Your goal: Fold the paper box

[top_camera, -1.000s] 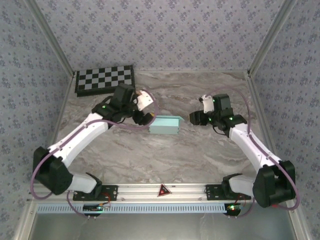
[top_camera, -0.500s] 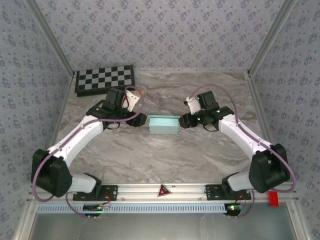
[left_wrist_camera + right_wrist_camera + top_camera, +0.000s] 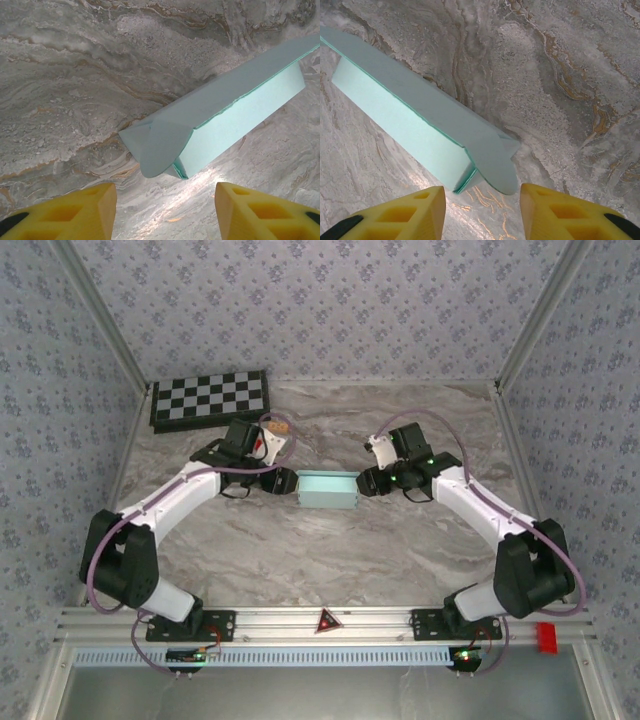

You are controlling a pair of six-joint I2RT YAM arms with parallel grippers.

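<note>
Paper box point(image 3: 327, 489) on marbled grey table point(image 3: 400, 540), patterned walls point(image 3: 320, 300) around.

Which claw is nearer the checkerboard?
Left. The left claw is just in front of the checkerboard, at the paper box's left end; the right claw is at the box's right end.

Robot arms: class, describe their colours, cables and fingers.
Both the left arm and right arm have white shells with black joints and bases. A mauve cable loops along each. The fingers are yellow blocks with moulded recesses and black patches.
</note>
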